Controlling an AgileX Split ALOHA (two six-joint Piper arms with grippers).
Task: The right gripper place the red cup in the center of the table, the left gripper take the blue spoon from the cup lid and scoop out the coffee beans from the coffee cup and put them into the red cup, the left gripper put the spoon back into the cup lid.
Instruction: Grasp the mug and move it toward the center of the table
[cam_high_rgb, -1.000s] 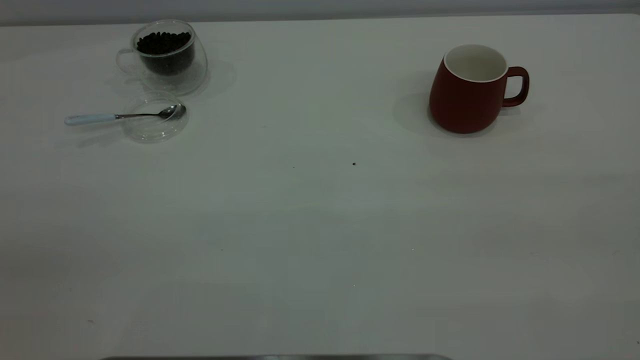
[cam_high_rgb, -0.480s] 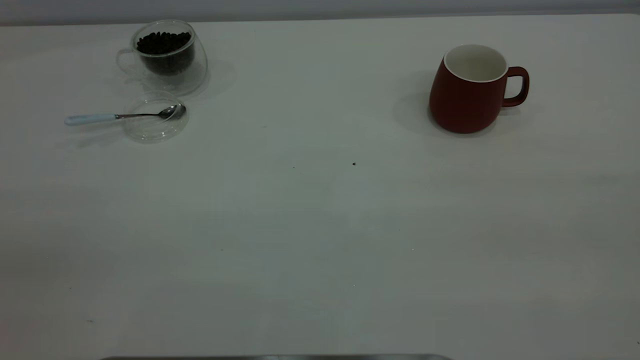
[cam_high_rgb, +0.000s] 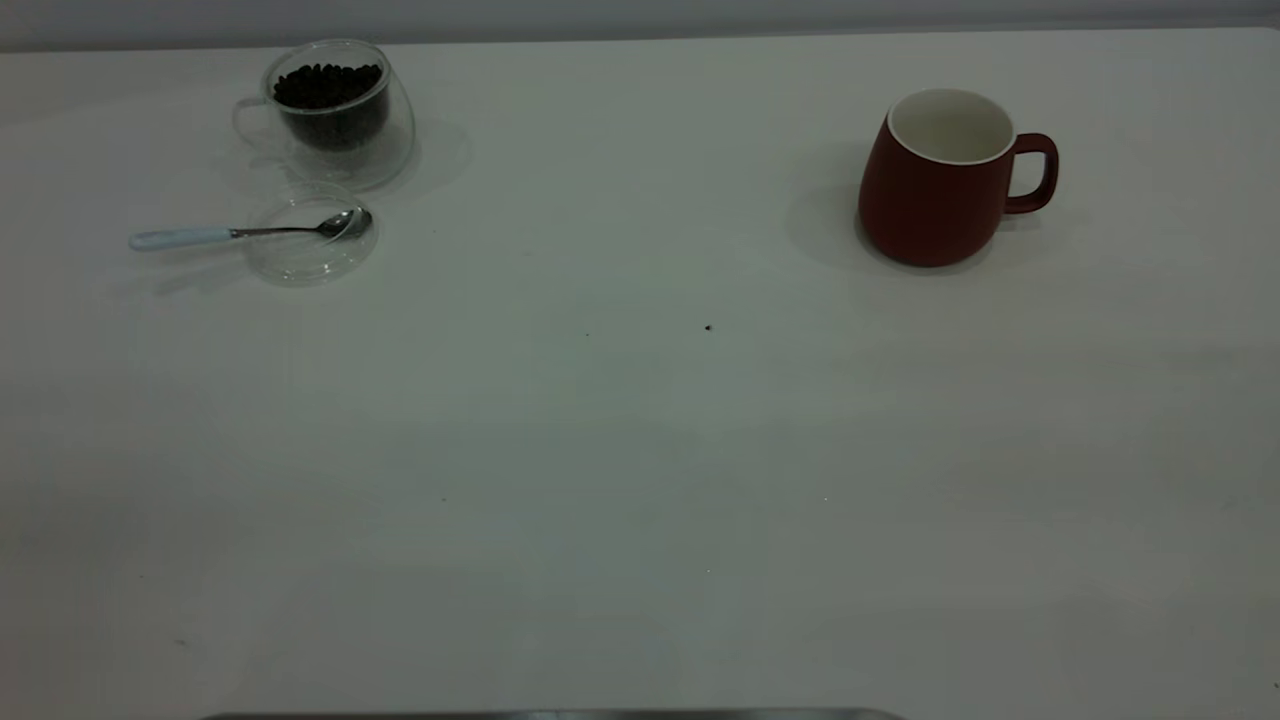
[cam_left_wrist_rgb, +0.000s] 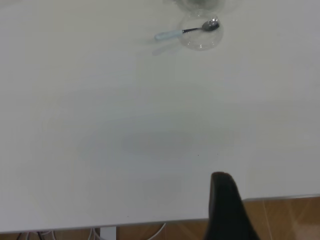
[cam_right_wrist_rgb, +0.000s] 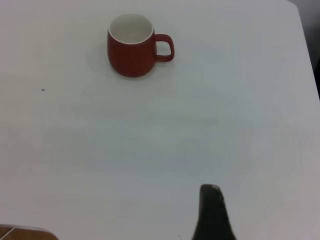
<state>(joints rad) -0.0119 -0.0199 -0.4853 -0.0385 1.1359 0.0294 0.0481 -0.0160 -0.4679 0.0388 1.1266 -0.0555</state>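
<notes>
Nothing started: red cup (cam_high_rgb: 940, 185) untouched near counter's (cam_high_rgb: 640, 450) far right corner; right claw (cam_right_wrist_rgb: 212, 210) must approach it, claw states unclear.

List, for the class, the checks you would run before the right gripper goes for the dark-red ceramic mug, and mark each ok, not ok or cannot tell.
1. Dark-red ceramic mug upright, white inside empty: ok.
2. Its loop handle faces the table's right edge, unobstructed: ok.
3. Middle of the plain white tabletop free for the mug: ok.
4. Pale-blue-handled metal spoon has its bowl on the clear round glass lid: ok.
5. Dark coffee beans inside the clear double-walled glass cup: ok.
6. Right gripper open for the grasp: cannot tell; only one dark finger shows, far from the mug.
</notes>
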